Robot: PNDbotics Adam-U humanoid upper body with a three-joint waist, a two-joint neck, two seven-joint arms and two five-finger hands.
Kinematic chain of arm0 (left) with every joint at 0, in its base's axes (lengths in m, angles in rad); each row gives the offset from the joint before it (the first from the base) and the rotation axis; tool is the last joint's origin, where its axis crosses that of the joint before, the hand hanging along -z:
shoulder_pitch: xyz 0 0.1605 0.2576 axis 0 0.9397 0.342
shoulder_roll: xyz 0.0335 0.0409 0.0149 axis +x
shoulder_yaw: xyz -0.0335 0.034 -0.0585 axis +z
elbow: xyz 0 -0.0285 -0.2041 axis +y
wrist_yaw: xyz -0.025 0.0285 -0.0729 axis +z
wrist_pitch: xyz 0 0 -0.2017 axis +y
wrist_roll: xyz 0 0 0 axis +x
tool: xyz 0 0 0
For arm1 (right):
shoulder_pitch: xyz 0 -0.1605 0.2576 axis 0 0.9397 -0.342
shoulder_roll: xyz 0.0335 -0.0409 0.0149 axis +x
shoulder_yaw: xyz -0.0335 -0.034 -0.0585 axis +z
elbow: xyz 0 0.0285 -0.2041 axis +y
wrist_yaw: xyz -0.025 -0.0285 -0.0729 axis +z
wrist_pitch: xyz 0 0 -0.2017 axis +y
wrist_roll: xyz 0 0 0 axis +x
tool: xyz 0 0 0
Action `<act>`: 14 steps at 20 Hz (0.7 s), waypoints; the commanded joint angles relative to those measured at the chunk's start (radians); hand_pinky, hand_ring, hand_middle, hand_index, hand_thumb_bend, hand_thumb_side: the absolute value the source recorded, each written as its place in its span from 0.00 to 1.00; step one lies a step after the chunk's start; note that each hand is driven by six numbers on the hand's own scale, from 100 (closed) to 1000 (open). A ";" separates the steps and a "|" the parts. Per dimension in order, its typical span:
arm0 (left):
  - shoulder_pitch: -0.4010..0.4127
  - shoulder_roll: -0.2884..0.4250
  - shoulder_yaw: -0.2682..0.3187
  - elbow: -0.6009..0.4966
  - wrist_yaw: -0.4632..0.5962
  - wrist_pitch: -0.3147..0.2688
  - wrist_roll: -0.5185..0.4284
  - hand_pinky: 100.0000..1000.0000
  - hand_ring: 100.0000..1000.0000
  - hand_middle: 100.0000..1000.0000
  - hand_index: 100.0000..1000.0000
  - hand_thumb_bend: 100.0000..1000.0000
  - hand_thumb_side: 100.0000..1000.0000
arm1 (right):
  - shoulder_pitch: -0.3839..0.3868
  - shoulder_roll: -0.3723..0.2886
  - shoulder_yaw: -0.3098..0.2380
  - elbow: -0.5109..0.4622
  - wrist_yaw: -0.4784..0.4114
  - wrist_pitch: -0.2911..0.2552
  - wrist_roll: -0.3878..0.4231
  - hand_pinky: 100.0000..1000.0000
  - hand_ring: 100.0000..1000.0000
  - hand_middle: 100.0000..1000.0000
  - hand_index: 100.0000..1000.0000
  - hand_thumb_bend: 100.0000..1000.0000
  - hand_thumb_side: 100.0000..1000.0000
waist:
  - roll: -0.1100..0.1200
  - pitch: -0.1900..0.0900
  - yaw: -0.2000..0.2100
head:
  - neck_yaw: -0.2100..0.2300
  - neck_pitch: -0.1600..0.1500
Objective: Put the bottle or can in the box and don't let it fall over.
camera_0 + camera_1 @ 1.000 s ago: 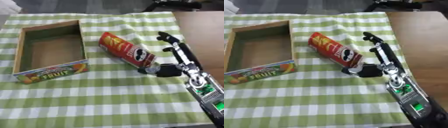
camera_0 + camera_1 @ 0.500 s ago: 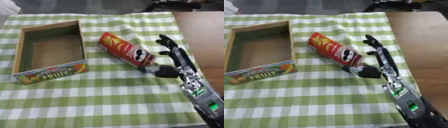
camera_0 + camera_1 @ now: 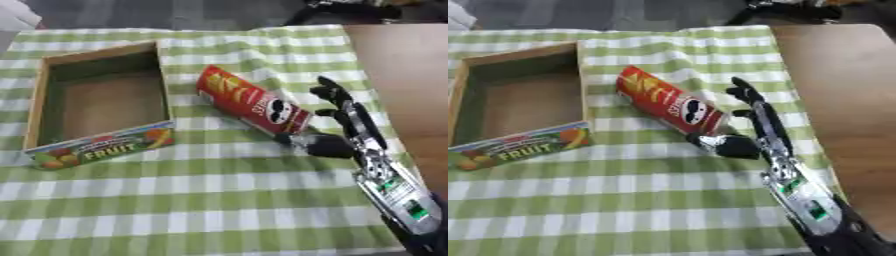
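The right hand (image 3: 337, 127) lies spread, fingers straight, thumb beside the lying red cylindrical crisp can (image 3: 250, 105); the open wooden fruit-labelled box (image 3: 54, 75) holds nothing.

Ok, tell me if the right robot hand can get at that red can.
Probably yes: the right robot hand is open beside the lying red can, thumb near its lower end, nothing between them.

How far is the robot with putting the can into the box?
Nothing is finished: the box holds nothing visible, and the red chips can lies on its side on the checked cloth, to the right of the box. In hand: the right hand is open beside the can's lower end, not yet gripping it. Left: grasp, lift, and stand the can in the box.
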 commanded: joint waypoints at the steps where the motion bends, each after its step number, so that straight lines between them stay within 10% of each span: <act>1: -0.008 0.017 0.003 -0.009 0.002 -0.001 -0.001 0.55 0.60 0.58 0.70 0.00 0.61 | -0.018 -0.008 -0.003 0.004 -0.001 -0.007 0.002 0.75 0.94 0.81 0.95 0.82 0.15 | -0.001 -0.017 0.001 | -0.002 -0.009; 14: -0.011 0.017 0.001 -0.010 0.004 -0.001 -0.002 0.55 0.60 0.58 0.70 0.00 0.61 | -0.055 0.002 0.012 0.049 0.053 0.005 0.013 0.74 0.92 0.78 0.93 0.82 0.15 | -0.005 -0.009 0.009 | -0.011 -0.007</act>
